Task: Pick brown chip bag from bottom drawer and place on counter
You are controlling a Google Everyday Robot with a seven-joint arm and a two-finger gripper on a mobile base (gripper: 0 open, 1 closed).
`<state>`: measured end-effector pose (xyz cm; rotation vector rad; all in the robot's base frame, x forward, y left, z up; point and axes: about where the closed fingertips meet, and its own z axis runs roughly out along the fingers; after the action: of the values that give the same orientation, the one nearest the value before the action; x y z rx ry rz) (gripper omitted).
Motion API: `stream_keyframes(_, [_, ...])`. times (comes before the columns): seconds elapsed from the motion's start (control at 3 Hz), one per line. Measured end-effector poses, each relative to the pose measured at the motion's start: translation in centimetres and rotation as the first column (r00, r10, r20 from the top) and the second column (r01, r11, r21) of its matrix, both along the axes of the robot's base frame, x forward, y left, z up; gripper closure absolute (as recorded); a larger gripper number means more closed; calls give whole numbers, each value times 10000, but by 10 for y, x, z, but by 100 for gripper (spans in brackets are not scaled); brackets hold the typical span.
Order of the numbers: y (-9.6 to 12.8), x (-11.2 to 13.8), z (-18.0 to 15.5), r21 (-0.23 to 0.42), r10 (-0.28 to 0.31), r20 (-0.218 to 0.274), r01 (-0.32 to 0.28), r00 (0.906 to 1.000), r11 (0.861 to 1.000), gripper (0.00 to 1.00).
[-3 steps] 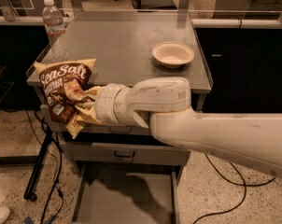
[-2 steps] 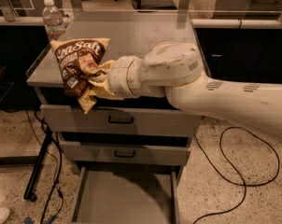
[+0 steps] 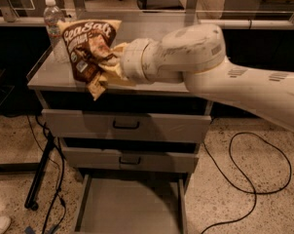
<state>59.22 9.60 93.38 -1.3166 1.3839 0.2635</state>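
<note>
Camera view shows the gripper (image 3: 108, 65) up at counter height, at the front corner on the picture's left side, pinching the brown chip bag (image 3: 90, 45) by its crumpled mid-section. I can't make out the jaws themselves b/c the foil folds round them, but the bag hangs off the wrist w/ nothing under it, so I read it as a firm pinch. The bag sits tilted, "Sea Salt" end up, and its lower tan tail dangles right at the front lip of the counter (image 3: 47, 73). The bottom drawer (image 3: 130, 208) is pulled out below and looks bare, so by my read the pick is done and the place is what's left. To do it well, I'd bring the bag further in over the counter before lowering, since if I let go here that tail could drag it over the lip and down toward the drawers. The water bottle (image 3: 51, 21) stands just behind the bag, near touching or overlapped, can't tell which, so I'd shift toward the cabinet's middle and not back, to avoid knocking it. I'd come down slow until the bag's bottom rests flat on the top, only then spread the jaws, then lift straight up so the crinkly foil doesn't snag and follow the gripper.
</note>
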Motion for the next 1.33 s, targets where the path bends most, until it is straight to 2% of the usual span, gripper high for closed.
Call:
stream_keyframes(0.33, [-17,24,22,-42,-321,222,322,9992,9995,100])
stream_keyframes(1.0, [-21,35,24,-266,-251,492,264,9985,9993,100])
stream_keyframes(1.33, [-24,58,22,-391,-332,405,348,9986,9986,100])
